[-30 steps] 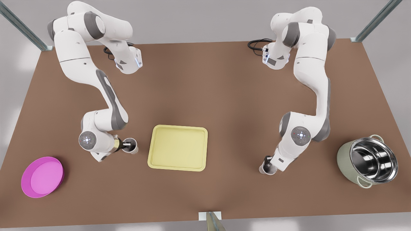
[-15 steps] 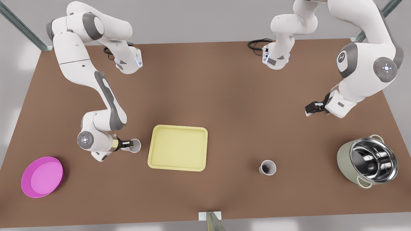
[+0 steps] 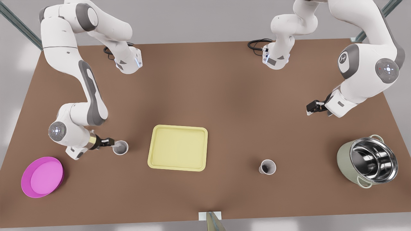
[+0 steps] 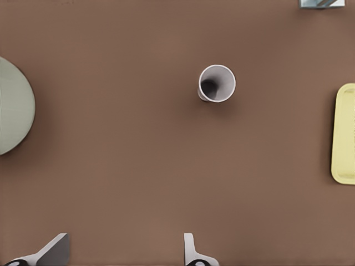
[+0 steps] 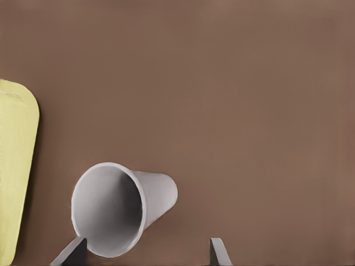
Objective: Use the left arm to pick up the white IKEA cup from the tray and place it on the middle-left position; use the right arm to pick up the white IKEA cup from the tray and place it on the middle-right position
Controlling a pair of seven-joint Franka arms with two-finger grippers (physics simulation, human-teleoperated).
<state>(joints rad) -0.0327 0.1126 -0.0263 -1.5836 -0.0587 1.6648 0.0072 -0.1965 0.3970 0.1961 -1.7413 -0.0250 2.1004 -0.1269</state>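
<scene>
One cup [image 3: 120, 148] beside the spread right claw [image 3: 111, 143] — left claw [image 3: 310, 108] spread, aloft

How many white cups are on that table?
2. One cup is left of the yellow tray in the front view, by the right gripper; the other stands alone right of the tray.

Pale yellow tray [image 3: 177, 148], white cups [image 3: 267, 167] (brown tabletop [image 3: 224, 96]).

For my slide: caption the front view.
Two cups flank the tray; right gripper beside one, left gripper open above the table.
</scene>
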